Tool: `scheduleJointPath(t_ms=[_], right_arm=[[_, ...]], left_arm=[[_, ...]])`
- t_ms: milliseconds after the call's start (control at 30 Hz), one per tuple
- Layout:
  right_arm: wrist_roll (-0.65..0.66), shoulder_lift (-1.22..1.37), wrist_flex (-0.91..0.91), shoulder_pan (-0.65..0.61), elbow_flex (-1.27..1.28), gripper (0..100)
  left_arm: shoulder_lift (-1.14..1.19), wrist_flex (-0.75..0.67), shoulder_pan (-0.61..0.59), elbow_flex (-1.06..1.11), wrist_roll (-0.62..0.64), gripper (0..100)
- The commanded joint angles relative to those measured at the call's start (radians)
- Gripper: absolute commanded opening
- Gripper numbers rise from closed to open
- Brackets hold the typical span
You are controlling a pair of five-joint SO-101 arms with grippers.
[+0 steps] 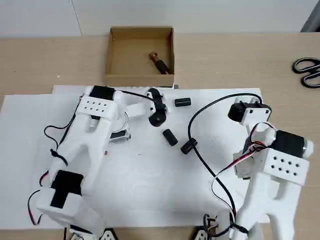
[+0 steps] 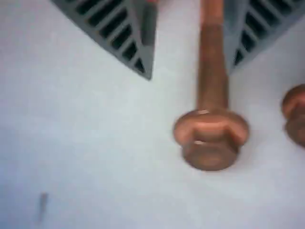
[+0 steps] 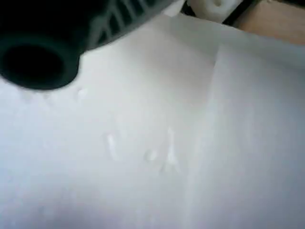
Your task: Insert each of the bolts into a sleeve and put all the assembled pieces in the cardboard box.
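- A white paper sheet (image 1: 150, 200) covers the wooden table (image 1: 225, 55); black scissors (image 1: 306, 71) lie at its right edge.
- A brown cardboard box (image 1: 140, 80) at the far edge holds one sleeved copper bolt (image 1: 159, 62).
- Three black cylindrical sleeves (image 1: 182, 102) lie mid-sheet, with a black cable (image 1: 192, 125) touching one.
- The left gripper (image 2: 189, 67) stands partly open astride a copper flanged bolt (image 2: 212, 133); a second bolt (image 2: 295, 114) lies just beside.
- The right gripper (image 1: 242, 112) has a black hollow sleeve (image 3: 35, 62) against it; its hold cannot be told.

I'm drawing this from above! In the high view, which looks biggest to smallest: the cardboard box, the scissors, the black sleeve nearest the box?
1. cardboard box
2. scissors, though partly cut off at the edge
3. black sleeve
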Motion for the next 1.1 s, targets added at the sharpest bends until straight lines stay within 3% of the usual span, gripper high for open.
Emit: scheduleJointPath(t_ms=[0,433,633,900,1067], right_arm=[[-0.009,-0.025,-0.008,0.01,-0.005,0.3],[-0.009,-0.025,-0.008,0.01,-0.005,0.3],[-0.009,-0.025,-0.008,0.01,-0.005,0.3],[-0.009,-0.025,-0.008,0.01,-0.005,0.3],[-0.009,-0.028,-0.008,0.005,-0.009,0.3]], left_arm=[[0.02,-0.035,-0.005,-0.024,-0.003,10],[0.186,-0.095,-0.005,-0.048,-0.005,10],[0.244,-0.097,-0.002,-0.05,-0.005,0],[0.216,-0.094,-0.005,-0.05,-0.005,1],[0.094,0.012,0.002,-0.068,-0.005,1]])
